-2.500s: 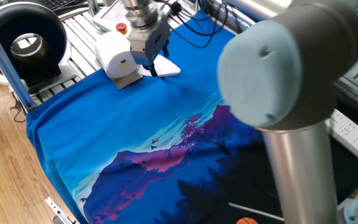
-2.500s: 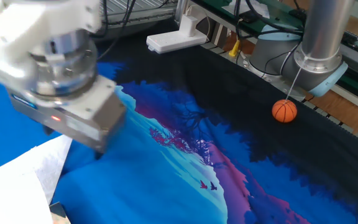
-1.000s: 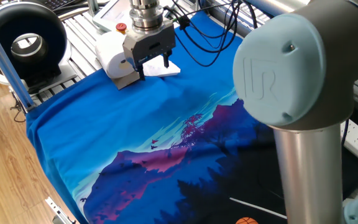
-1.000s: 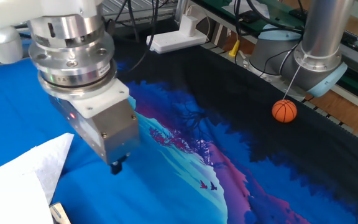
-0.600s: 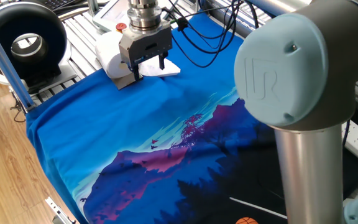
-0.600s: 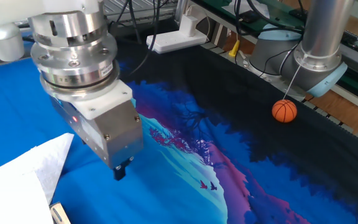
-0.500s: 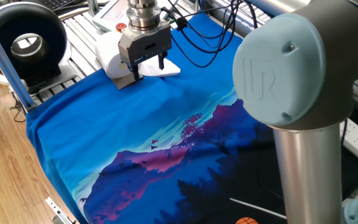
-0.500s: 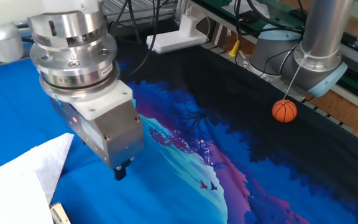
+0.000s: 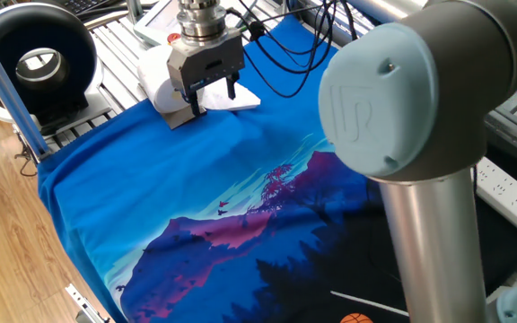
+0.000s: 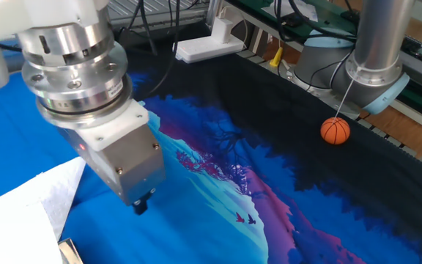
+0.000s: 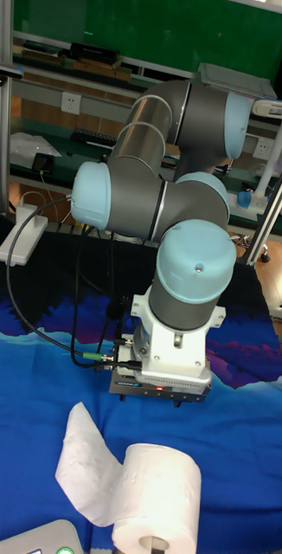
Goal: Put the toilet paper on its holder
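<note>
Item: toilet paper (image 11: 158,495), at the cloth-covered table's (image 9: 151,197) corner nearest the black fan (image 9: 39,58). It appeared already threaded on its holder (image 9: 179,115), whose plate showed beneath the roll; loose sheet trailed over the cloth.

Item: gripper (image 9: 213,95), fingers spread and holding nothing, hung just beside the roll, clear of it.

Status: you seemed to have the placing done (only the arm's withdrawal looked outstanding).

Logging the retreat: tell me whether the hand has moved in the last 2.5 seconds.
Yes. The hand has turned, its fingers now spread beside the toilet paper and its loose sheet.
</note>
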